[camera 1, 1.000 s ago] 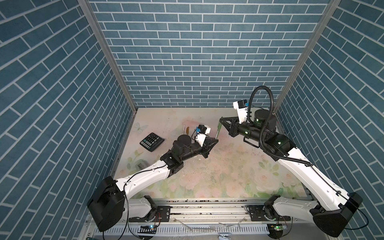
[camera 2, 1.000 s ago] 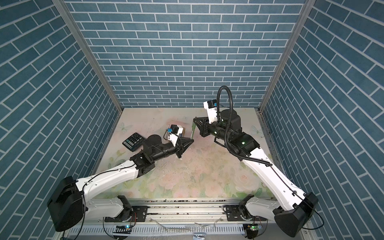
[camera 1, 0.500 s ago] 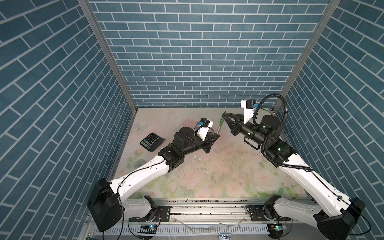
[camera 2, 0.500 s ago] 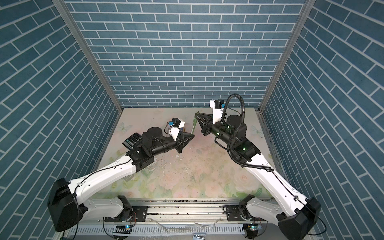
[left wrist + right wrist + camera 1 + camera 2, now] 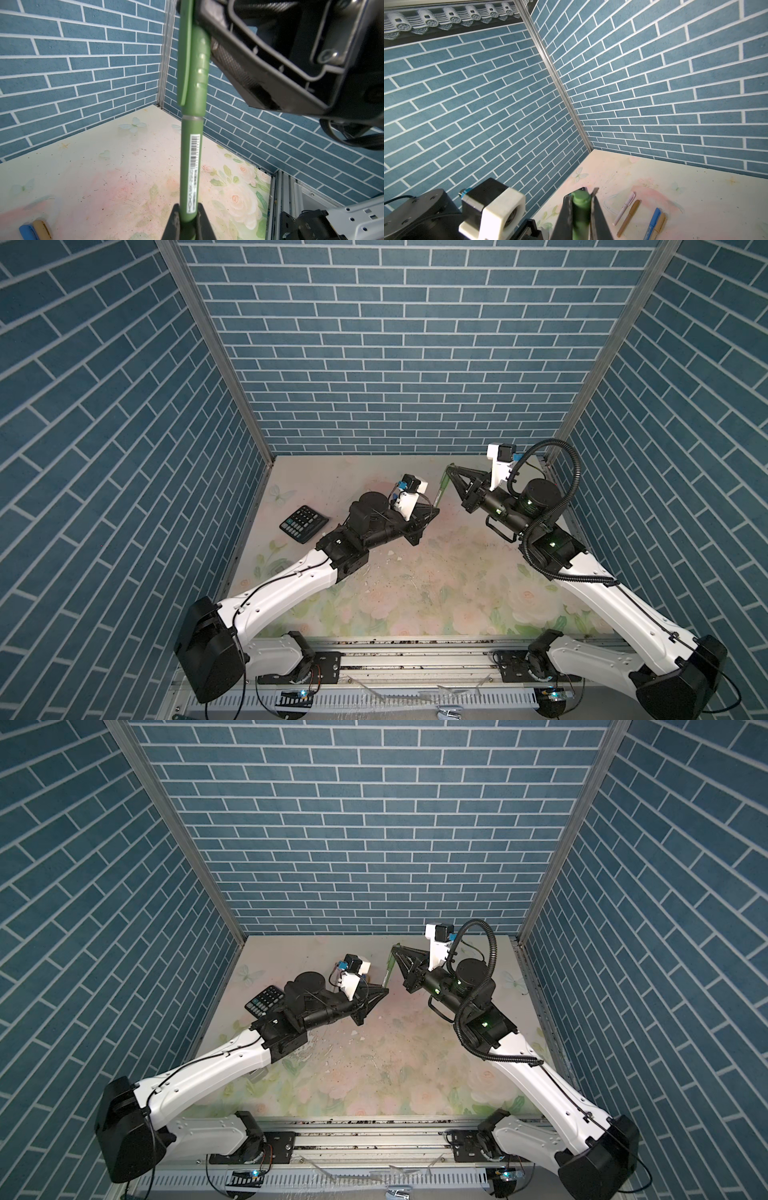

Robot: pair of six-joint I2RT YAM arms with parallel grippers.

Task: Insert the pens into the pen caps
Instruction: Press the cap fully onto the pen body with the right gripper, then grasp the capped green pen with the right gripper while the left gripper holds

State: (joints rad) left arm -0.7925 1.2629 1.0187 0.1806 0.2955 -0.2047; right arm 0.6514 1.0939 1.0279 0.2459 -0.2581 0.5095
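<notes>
Green pen (image 5: pixel 190 166) mid-air above far-centre worktop (image 5: pixel 93 166); long axis runs from left fingers (image 5: pixel 173 220) to right fingers (image 5: pixel 563 220). Left fingers pinch barrel end. Right fingers pinch green cap (image 5: pixel 200 68), seated on pen.

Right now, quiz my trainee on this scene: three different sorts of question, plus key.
1. The green pen is gripped by: A one gripper, B both grippers, C none.
2. True or false: the calculator lies on the table.
3. Right wrist view: how many pens lie on the table?
Key: 1 B, left gripper and right gripper both shut on it. 2 true. 3 four: pink pen, blue pen, two brown pens.
</notes>
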